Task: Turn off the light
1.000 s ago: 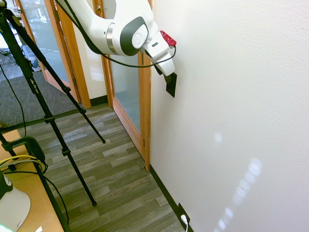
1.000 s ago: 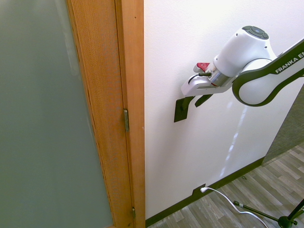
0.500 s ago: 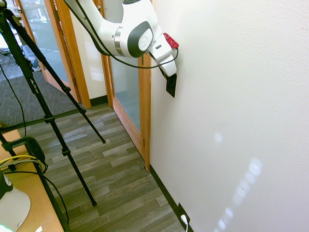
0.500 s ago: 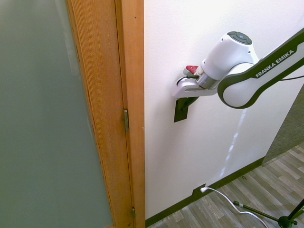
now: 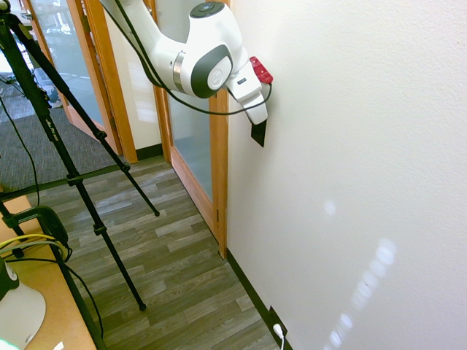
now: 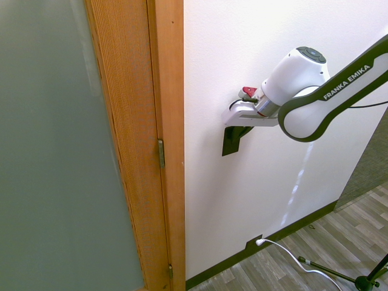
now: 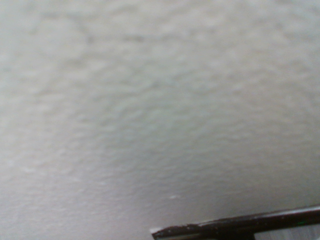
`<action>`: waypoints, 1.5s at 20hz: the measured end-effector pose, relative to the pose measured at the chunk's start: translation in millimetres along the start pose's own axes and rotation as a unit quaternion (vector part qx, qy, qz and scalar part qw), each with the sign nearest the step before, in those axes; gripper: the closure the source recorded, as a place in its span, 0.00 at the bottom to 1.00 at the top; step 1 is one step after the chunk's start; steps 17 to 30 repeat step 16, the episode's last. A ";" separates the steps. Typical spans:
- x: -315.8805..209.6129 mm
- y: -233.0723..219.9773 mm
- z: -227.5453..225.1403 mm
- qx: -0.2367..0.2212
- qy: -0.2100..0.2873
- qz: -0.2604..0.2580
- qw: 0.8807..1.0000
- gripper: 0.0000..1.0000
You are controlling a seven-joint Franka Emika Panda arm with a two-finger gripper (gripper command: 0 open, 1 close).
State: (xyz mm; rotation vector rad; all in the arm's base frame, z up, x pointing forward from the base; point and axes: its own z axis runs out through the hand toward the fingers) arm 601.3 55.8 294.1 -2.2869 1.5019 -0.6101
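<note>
You see the gripper (image 5: 257, 120) pressed up to the white wall (image 5: 350, 146), directly over the upper part of the black switch plate (image 5: 258, 135); the plate's lower part shows just below it. You cannot tell the finger opening. The wooden door frame (image 6: 163, 121) stands near.

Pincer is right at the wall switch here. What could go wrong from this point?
1. The pincer covers the top of the black switch, so contact can't be confirmed; it may press the plate rather than the toggle.
2. The wrist view shows mostly blurred white wall, giving little guidance; pushing further could scrape or jam against it.
3. The wooden door frame stands close beside the switch; a sideways slip might strike it.
</note>
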 end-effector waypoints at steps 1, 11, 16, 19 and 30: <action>0.1 0.5 3.7 -0.003 -0.005 0.000 1.000 1.00; -2.8 24.0 16.2 0.049 -0.008 0.007 0.999 0.00; -9.1 54.4 -0.7 0.095 -0.002 -0.018 0.995 0.00; -9.1 54.4 -0.7 0.095 -0.002 -0.018 0.995 0.00; -9.1 54.4 -0.7 0.095 -0.002 -0.018 0.995 0.00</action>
